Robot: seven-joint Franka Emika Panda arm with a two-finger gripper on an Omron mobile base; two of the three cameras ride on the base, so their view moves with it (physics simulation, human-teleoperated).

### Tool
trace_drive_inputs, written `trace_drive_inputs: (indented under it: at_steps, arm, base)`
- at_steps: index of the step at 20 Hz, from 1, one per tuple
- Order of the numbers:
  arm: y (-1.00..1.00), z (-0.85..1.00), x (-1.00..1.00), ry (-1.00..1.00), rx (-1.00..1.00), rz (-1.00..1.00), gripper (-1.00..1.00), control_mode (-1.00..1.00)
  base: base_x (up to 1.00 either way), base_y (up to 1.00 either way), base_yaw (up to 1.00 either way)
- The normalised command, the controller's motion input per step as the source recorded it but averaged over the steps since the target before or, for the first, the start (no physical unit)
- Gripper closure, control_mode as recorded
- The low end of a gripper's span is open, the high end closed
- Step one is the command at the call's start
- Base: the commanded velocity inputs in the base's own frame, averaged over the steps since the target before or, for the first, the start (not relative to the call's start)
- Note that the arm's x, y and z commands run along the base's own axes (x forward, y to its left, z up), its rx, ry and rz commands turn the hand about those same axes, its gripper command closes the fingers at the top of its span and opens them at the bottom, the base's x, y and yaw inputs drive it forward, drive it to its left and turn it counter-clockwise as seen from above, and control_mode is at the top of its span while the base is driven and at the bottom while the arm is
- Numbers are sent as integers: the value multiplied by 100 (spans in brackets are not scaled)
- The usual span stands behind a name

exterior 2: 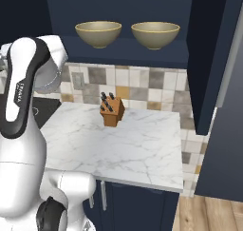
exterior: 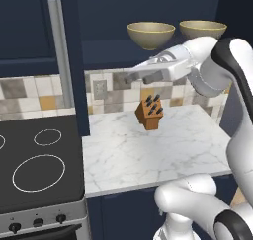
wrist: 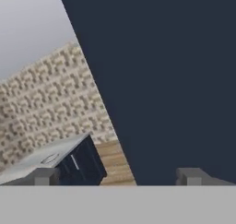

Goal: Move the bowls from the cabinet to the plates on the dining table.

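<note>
Left base view is showing the cabinet (exterior: 64,61) standing open, its door (exterior: 59,46) swung out above the stove (exterior: 39,170), which is why both bowls are exposed on the shelf. Using the knife block (exterior: 149,113) as landmark: the nearer bowl (exterior: 150,34) is sitting upright directly above the knife block, the second bowl (exterior: 203,29) is sitting just beside it, further from the stove, the two apart and not touching. Both are resting rim-up on the shelf, so a grip on a rim looks possible, judging by the pose. The gripper (exterior: 138,77) is hovering above the knife block and in front of the shelf, pointing toward the door side, jaws spread wide and holding nothing; in the hand view both fingertips (wrist: 44,176) are showing far apart with a dark navy panel ahead. The arm is reaching out level, probably because it is lining up in front of the shelf before moving in to the nearer bowl. Right base view is giving the same pair of bowls above the knife block on the marble counter (exterior 2: 142,149). Neither bowl is lifted yet, so the task looks to be at its start. Risk: clipping the shelf edge on the way in
</note>
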Motion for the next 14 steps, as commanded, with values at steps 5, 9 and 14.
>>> trace_drive_inputs:
  at_steps: [5,9,14]
  arm:
    - [-29,0,0,0,-5,-28,-100,-100]
    - [-29,0,0,-3,-6,-27,-100,-100]
    - [-29,0,-1,-4,-8,-26,-100,-100]
  base:
    - [0,0,0]
    - [0,0,0]
    - [0,0,0]
